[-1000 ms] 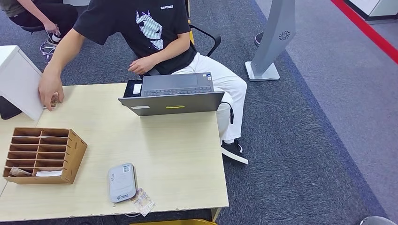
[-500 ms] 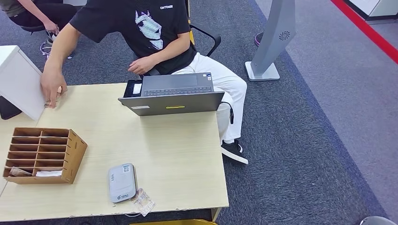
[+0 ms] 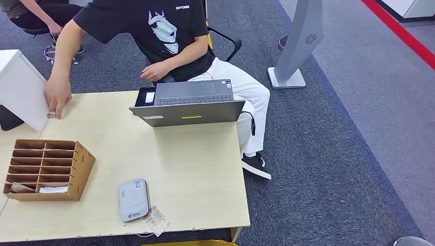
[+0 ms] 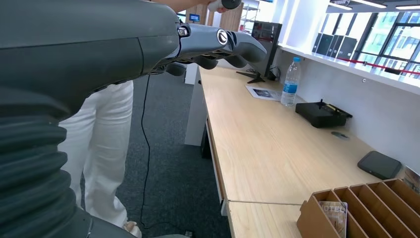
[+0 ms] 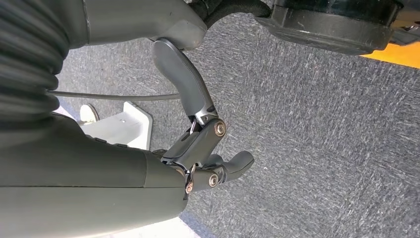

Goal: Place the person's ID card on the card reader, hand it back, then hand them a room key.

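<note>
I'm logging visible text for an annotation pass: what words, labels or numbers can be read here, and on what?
"CATCASE", roughly, small white print on the person's black T-shirt; blurred, so uncertain.
Card reader: printed marks, too small to read.
Laptop: stickers, unreadable.
Bottle: label blurred.
Paper in the wooden organizer: print illegible.

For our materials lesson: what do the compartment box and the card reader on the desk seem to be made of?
Compartment box: probably thin plywood or fibreboard, unfinished matte brown, with slotted dividers and notched joints. Card reader: likely moulded plastic, smooth light grey, with rounded corners.
</note>
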`<state>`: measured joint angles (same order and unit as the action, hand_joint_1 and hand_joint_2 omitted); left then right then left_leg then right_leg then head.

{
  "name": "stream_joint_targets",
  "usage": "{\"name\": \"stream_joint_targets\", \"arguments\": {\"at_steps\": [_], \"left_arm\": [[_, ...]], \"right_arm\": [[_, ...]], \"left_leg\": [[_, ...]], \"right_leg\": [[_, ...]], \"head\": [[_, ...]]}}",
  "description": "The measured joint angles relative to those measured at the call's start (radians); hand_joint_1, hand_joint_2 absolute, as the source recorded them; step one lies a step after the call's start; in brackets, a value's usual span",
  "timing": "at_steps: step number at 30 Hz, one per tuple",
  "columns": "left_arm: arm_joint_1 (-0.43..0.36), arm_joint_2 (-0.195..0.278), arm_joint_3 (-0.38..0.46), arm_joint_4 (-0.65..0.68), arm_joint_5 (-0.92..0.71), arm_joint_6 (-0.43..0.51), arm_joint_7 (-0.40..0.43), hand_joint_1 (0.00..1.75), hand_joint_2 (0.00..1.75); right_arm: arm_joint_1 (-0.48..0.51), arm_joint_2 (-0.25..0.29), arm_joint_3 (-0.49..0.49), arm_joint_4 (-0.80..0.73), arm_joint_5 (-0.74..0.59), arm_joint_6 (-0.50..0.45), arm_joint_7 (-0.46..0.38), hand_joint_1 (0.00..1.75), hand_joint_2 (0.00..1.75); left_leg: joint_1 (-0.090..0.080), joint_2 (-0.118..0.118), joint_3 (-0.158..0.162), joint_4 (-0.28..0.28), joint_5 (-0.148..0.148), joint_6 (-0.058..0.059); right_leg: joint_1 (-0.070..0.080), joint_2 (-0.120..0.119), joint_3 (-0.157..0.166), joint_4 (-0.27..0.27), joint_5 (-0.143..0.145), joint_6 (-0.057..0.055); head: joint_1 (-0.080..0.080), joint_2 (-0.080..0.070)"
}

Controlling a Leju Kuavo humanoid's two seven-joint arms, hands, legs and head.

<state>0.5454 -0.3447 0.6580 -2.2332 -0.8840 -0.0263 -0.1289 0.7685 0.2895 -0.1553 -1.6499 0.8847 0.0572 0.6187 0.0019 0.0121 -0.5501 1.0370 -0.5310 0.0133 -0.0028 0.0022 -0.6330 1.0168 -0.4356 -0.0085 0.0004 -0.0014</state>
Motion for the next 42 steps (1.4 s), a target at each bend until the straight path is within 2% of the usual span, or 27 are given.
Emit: {"name": "stream_joint_targets", "arguments": {"at_steps": [42], "left_arm": [[0.029, 0.000, 0.001, 0.000, 0.012, 0.001, 0.027, 0.00, 1.75]], "right_arm": [[-0.005, 0.000, -0.010, 0.000, 0.001, 0.016, -0.006, 0.00, 1.75]], "left_leg": [[0.000, 0.000, 0.000, 0.000, 0.000, 0.000]], "right_leg": [[0.000, 0.000, 0.000, 0.000, 0.000, 0.000]], "head": [[0.000, 0.000]]}}
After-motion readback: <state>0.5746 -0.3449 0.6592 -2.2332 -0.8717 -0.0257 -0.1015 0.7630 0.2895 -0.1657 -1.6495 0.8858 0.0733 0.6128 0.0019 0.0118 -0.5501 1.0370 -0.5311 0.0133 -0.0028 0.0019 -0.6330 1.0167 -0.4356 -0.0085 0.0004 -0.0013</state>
